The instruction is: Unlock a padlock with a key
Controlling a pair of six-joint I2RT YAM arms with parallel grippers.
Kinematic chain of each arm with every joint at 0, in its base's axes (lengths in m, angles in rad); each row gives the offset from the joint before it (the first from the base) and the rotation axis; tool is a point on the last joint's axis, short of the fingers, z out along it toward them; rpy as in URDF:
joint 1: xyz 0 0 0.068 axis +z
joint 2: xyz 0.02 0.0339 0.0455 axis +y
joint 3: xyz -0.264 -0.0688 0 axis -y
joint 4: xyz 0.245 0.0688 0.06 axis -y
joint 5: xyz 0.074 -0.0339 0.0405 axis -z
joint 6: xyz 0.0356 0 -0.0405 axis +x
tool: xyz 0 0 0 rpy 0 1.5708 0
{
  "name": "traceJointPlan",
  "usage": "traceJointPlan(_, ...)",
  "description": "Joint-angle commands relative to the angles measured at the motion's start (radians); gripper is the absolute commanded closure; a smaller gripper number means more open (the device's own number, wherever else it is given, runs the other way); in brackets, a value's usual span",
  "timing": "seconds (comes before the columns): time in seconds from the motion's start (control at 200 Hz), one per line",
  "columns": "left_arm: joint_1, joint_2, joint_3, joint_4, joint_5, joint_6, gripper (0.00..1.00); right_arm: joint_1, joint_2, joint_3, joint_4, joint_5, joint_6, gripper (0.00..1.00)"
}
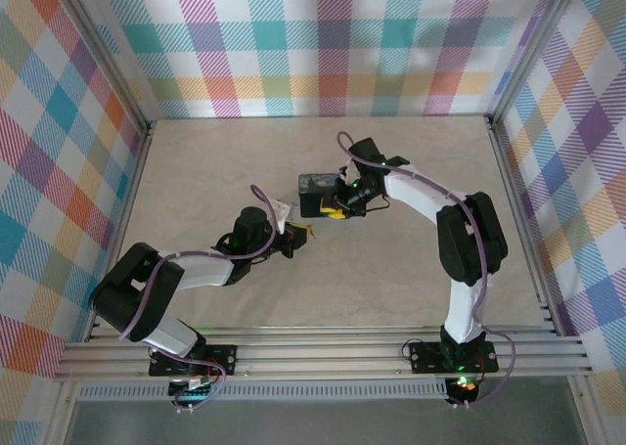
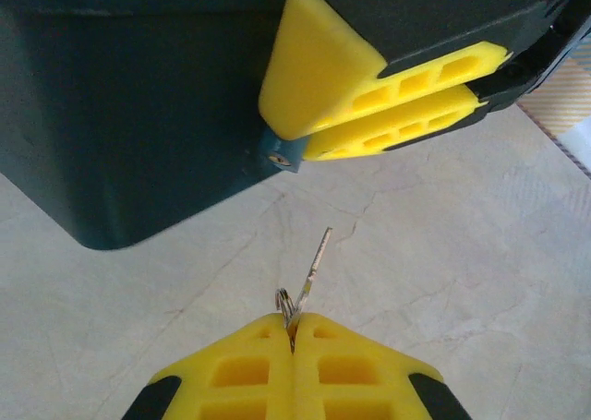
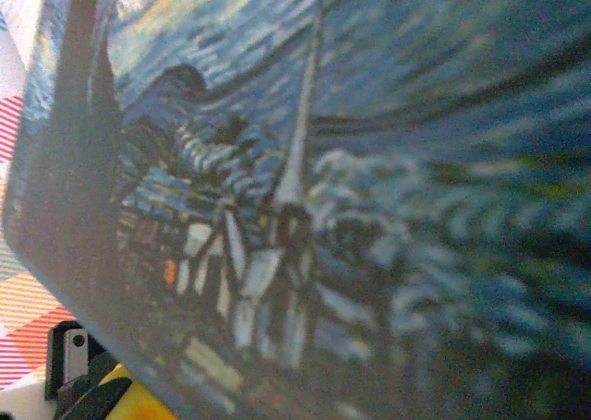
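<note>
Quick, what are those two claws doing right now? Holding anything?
Left gripper: closed, pinching the key at its ring end.
Right gripper: closed on the small blue padlock.

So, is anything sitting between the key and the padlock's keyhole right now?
Nothing visible. In the left wrist view the key, pinched in the left gripper, points over bare table roughly toward the padlock, whose keyhole end pokes out of the right gripper. The tin lies left of that gap.

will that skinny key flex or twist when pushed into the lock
Probably stiff metal, but the key looks very thin, so it may flex. The left fingers pinch only its ring end, so it could pivot against the padlock.
</note>
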Motion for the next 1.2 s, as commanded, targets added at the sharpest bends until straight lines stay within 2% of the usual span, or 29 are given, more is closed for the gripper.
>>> traceJointPlan(0.0, -0.008, 0.018, 0.013, 0.101, -0.031, 0.008, 1.00, -0.027, -0.044, 0.012, -0.026, -0.075, 0.005, 1.00)
traceJointPlan(0.585, -0.012, 0.216, 0.052, 0.384, 0.014, -0.114, 1.00, -0.066, -0.060, -0.010, -0.022, -0.150, 0.027, 1.00)
traceJointPlan(1.195, -0.046, 0.260, 0.098, 0.399, 0.012, -0.130, 1.00, -0.073, -0.078, -0.043, -0.008, -0.162, 0.027, 1.00)
